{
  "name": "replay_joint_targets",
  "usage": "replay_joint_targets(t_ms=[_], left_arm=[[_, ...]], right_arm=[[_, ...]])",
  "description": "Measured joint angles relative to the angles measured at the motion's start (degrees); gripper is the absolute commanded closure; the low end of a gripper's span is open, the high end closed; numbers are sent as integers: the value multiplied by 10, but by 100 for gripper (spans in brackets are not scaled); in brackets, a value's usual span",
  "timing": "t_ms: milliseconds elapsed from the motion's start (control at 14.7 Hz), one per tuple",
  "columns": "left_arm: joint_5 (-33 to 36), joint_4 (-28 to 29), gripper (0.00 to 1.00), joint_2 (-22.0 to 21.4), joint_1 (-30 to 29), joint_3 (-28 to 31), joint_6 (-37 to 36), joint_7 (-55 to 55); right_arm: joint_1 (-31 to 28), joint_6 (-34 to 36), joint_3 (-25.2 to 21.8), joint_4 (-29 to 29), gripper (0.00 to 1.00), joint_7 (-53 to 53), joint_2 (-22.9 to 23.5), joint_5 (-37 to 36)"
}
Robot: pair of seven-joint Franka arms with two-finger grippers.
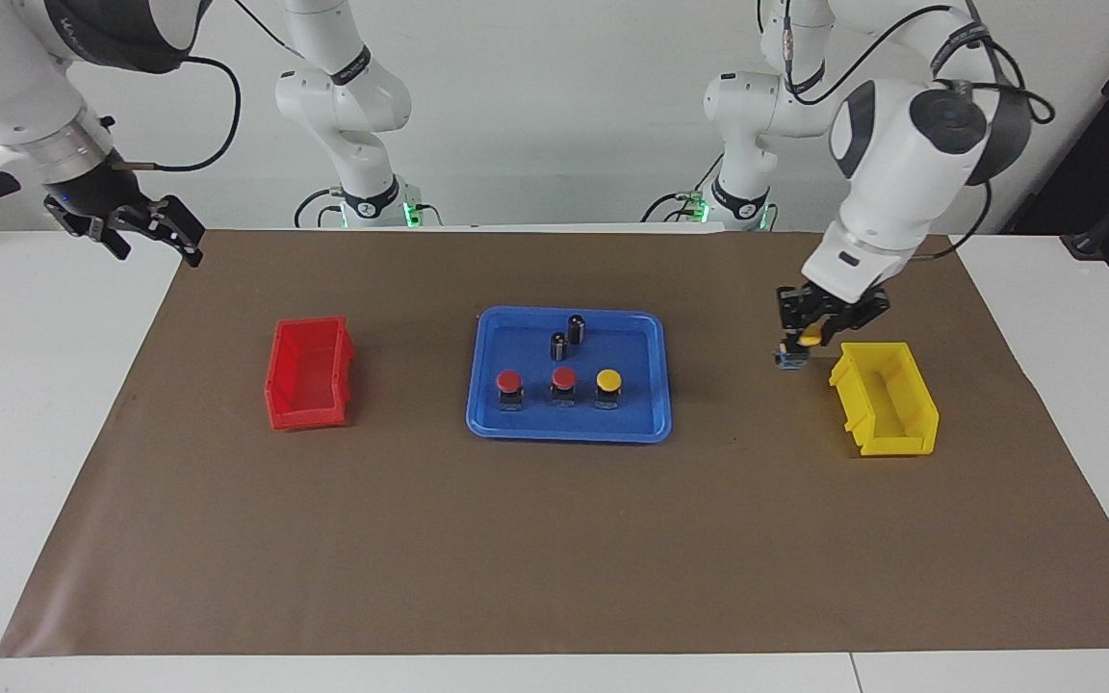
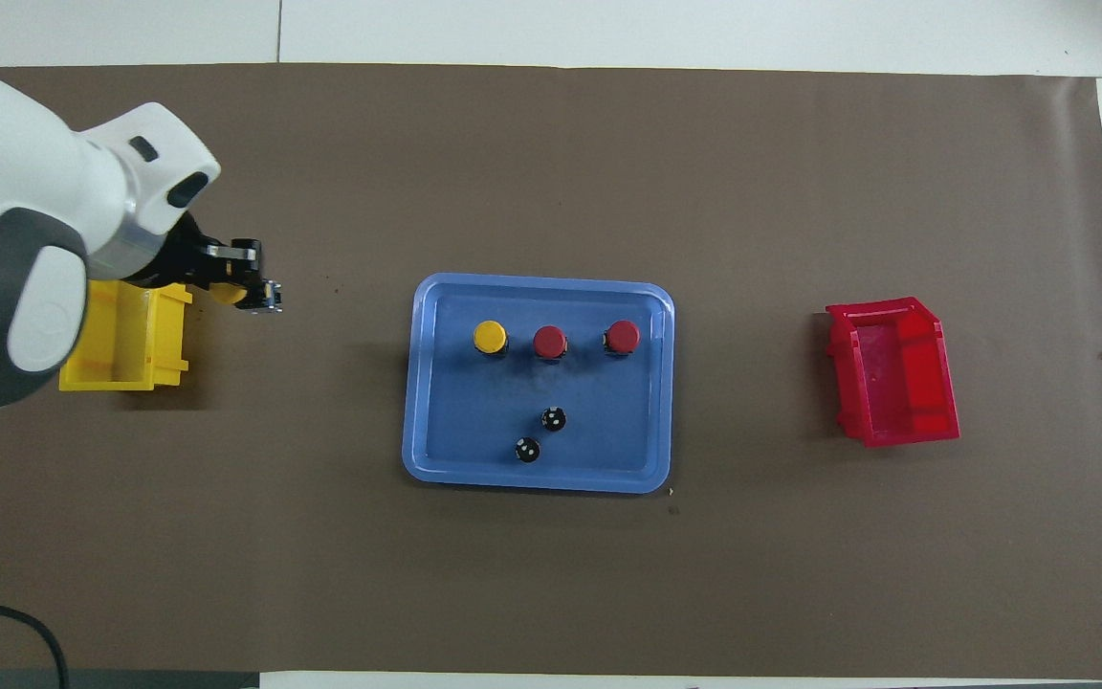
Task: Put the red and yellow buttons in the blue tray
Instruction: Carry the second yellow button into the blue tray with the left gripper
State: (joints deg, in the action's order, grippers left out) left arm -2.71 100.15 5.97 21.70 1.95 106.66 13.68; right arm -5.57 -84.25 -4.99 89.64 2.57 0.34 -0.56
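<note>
A white table (image 1: 25, 404) covered by a brown paper sheet (image 1: 554, 539) stands before a plain white wall (image 1: 554, 115) under even light.

Pretty clearly a robotics lab. You've got two white Franka-style arms (image 1: 901, 125) bolted at the edge of a plain white worktop (image 1: 35, 404), cables looping off them and green status lights at the bases. A brown paper mat (image 1: 554, 539) covers the middle, bare white wall at the back, and color-coded plastic bins (image 1: 309, 375) laid out like a test setup, not anybody's home or shop.
</note>
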Motion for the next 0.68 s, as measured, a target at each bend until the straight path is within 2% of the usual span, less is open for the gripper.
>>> replay_joint_targets(t_ms=[205, 409, 682], left_arm=[[-6, 50, 98, 24, 67, -1, 92, 79], [-7, 89, 98, 49, 108, -1, 156, 118], [-7, 96, 98, 68, 119, -1, 178, 129]], right_arm=[[2, 0, 0, 5, 0, 0, -4, 0], [1, 0, 0, 6, 0, 0, -5, 0], [2, 0, 0, 10, 0, 0, -5, 0]])
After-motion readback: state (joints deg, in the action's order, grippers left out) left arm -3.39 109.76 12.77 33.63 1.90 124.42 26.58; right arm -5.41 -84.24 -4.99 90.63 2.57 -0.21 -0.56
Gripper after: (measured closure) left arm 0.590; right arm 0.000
